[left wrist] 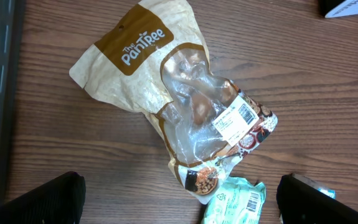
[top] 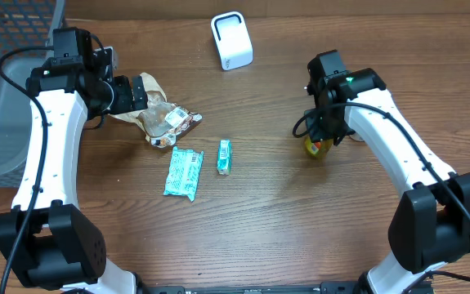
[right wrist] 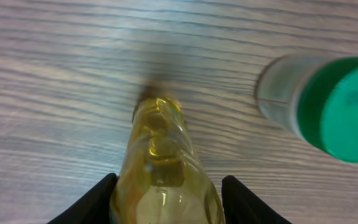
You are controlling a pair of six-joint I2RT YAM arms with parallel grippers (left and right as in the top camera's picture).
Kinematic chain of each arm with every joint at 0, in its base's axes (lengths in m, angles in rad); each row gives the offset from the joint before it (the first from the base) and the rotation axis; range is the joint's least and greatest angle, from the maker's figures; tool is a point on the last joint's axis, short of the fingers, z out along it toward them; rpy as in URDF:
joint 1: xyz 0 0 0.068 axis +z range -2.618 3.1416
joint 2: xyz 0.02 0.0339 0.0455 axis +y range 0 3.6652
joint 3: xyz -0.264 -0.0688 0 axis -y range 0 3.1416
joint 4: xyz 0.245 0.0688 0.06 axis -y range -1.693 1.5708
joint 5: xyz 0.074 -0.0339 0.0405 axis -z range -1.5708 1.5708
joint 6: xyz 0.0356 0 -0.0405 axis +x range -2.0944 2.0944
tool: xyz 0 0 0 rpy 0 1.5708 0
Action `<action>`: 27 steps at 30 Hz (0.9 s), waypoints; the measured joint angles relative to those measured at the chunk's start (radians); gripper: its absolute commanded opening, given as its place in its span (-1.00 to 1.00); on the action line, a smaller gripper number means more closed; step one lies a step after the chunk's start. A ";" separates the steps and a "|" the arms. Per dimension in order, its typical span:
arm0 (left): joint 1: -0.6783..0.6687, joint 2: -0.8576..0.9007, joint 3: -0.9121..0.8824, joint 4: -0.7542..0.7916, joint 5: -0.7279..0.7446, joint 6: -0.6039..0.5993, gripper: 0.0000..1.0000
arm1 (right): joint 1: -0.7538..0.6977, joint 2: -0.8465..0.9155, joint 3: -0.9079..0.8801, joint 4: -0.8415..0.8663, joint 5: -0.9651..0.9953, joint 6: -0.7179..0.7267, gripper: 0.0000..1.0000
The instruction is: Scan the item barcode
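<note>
A small yellow bottle (right wrist: 160,162) sits between the fingers of my right gripper (right wrist: 169,179), which is shut on it; in the overhead view the bottle (top: 315,148) shows just under the right gripper (top: 323,135), low over the table. The white scanner (top: 231,39) stands at the back centre. My left gripper (top: 141,94) hangs open over a tan and clear snack bag (left wrist: 185,106) that carries a white barcode label (left wrist: 235,119). Its black fingers (left wrist: 42,199) show at the lower corners of the left wrist view, and nothing is between them.
A large teal packet (top: 184,173) and a small teal packet (top: 224,156) lie in the table's middle; the large one (left wrist: 238,202) shows a barcode. A blurred green-capped container (right wrist: 328,106) stands close to the right of the bottle. A grey mesh basket (top: 6,82) is at far left.
</note>
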 measured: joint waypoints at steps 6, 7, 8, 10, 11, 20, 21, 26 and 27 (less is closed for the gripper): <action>0.000 0.000 0.000 0.000 0.000 0.000 0.99 | -0.069 0.000 0.000 0.000 0.022 0.024 -0.02; 0.000 0.000 0.000 0.000 0.000 0.000 0.99 | -0.078 0.000 0.000 0.000 0.023 0.026 -0.01; 0.000 0.000 0.000 0.000 0.000 0.000 0.99 | -0.088 0.000 0.000 0.000 0.026 0.027 0.01; 0.000 0.000 0.000 0.000 0.000 0.000 0.99 | -0.102 0.000 0.000 0.000 0.028 0.029 0.05; 0.000 0.000 0.000 0.000 0.000 0.000 0.99 | -0.106 0.000 0.000 0.000 0.029 0.031 0.06; 0.000 0.000 0.000 0.000 0.000 0.000 0.99 | -0.106 0.000 0.000 0.001 0.033 0.031 0.38; 0.000 0.000 0.000 0.000 0.000 0.000 0.99 | -0.106 0.000 0.000 0.002 0.033 0.033 0.53; 0.000 0.000 0.000 0.000 0.000 0.000 0.99 | -0.106 0.000 0.000 0.039 0.033 0.030 0.86; 0.000 0.000 0.000 0.000 0.000 0.000 0.99 | -0.106 0.000 0.000 0.055 0.033 0.029 0.86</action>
